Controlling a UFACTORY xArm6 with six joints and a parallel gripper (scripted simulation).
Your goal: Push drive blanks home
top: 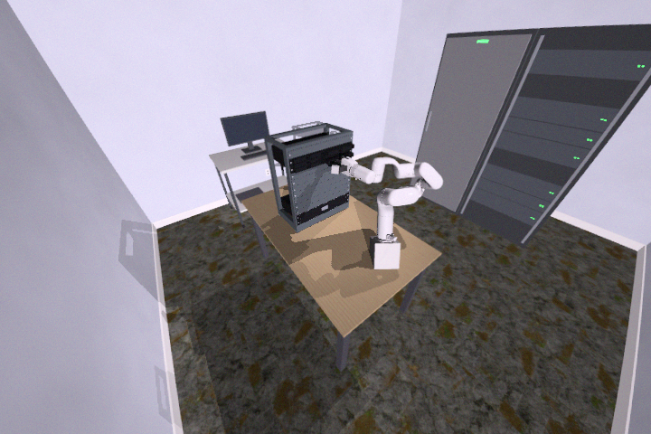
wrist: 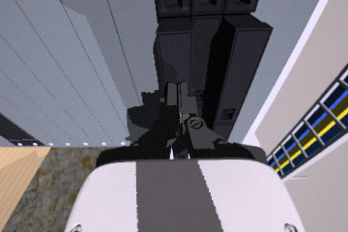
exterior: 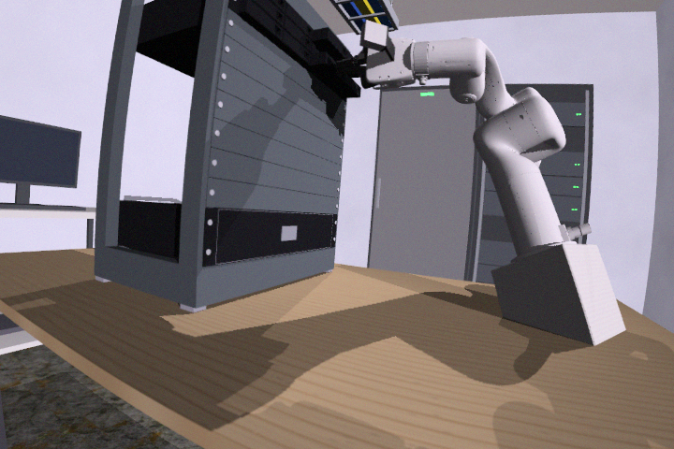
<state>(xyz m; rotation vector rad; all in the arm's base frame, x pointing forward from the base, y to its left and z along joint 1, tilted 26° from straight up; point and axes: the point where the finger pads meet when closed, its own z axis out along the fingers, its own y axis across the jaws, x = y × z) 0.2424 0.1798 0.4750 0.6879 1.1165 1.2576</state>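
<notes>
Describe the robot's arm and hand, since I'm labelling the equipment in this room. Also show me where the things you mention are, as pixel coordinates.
The arm (top: pixel 386 217) (exterior: pixel 518 185) is smooth off-white, with rounded joints and tube-like links. Its hand (top: pixel 338 163) (exterior: pixel 352 65) (wrist: pixel 178 94) has a pale housing with a dark grey stripe, and dark, narrow fingers.

Arm (top: pixel 386 204) (exterior: pixel 518 169): one, white, six-jointed; rose from its base, bent at the elbow, forearm reaching out high above the base. Wrist (top: pixel 362 171) (exterior: pixel 444 58): roughly level, extended forward. Gripper (top: pixel 336 160) (exterior: pixel 355 65) (wrist: pixel 178 94): one, dark-fingered, shut, fingertips together, nothing between them, pointing away from the base.
</notes>
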